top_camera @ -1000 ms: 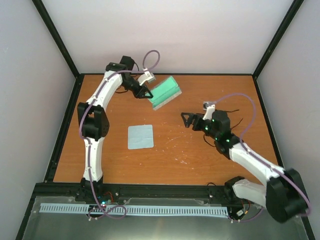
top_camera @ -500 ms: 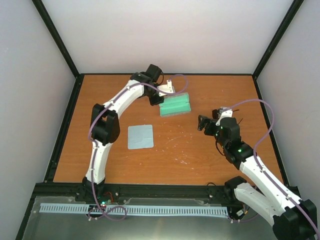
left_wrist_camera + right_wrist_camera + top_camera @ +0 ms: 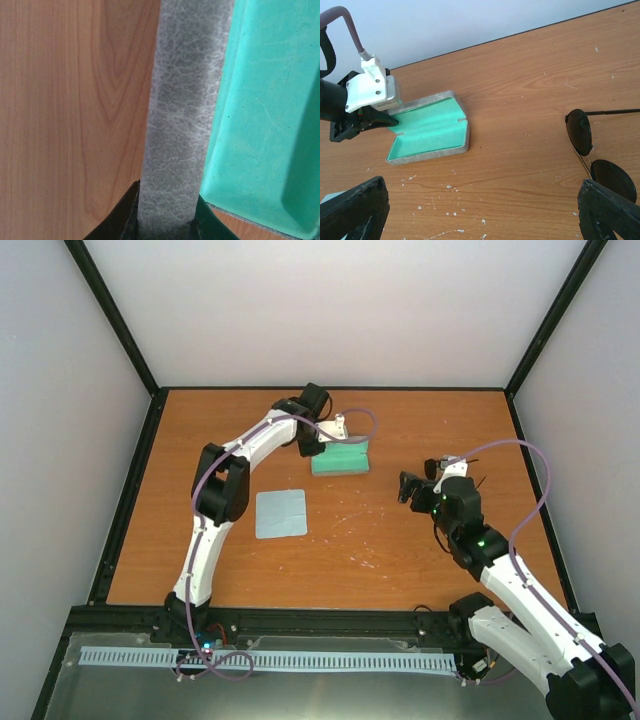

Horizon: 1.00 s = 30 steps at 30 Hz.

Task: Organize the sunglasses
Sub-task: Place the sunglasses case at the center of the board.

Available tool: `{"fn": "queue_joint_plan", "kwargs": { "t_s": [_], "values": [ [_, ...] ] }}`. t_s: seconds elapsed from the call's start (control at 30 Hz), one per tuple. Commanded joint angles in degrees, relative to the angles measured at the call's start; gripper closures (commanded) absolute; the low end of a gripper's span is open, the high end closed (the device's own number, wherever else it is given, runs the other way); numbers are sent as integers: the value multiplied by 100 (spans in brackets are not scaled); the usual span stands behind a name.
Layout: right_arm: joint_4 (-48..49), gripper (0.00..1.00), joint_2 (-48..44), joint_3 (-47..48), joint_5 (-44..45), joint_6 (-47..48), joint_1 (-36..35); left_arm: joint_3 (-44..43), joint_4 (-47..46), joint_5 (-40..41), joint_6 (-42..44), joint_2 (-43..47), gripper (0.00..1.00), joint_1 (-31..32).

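Observation:
The sunglasses [image 3: 586, 150], black with round dark lenses and thin temple arms, lie on the table at the right edge of the right wrist view, to the right of my right gripper [image 3: 480, 220]. That gripper [image 3: 408, 487] is open and empty. In the top view my right wrist mostly hides the glasses. The grey case [image 3: 340, 458] lies open with its mint-green inside up, left of the glasses [image 3: 427, 132]. My left gripper [image 3: 166, 196] is shut on the case's grey rim [image 3: 180, 115] at its left end [image 3: 322, 448].
A pale blue square cloth [image 3: 281, 513] lies flat on the wooden table [image 3: 400, 560], in front of the case. White specks are scattered on the wood between the case and my right gripper. Black frame rails border the table.
My left arm has swung the case to the right and lowered it onto the table. My right arm has drawn back to the right.

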<state>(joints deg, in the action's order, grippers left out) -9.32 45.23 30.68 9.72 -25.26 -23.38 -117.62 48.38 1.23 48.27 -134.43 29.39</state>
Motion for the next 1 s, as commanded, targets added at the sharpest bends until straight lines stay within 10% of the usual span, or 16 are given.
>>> {"fn": "queue_joint_plan", "kwargs": {
  "t_s": [0.0,0.5,0.97],
  "values": [
    [112,0,-29,-80,118,-1,36,138,-266,350,333,-90,100,32],
    [153,0,100,-104,-7,128,37,106,-380,215,-31,154,98,149],
    [-52,0,109,-78,40,147,36,539,-552,184,-202,550,40,255]
  ]
}}
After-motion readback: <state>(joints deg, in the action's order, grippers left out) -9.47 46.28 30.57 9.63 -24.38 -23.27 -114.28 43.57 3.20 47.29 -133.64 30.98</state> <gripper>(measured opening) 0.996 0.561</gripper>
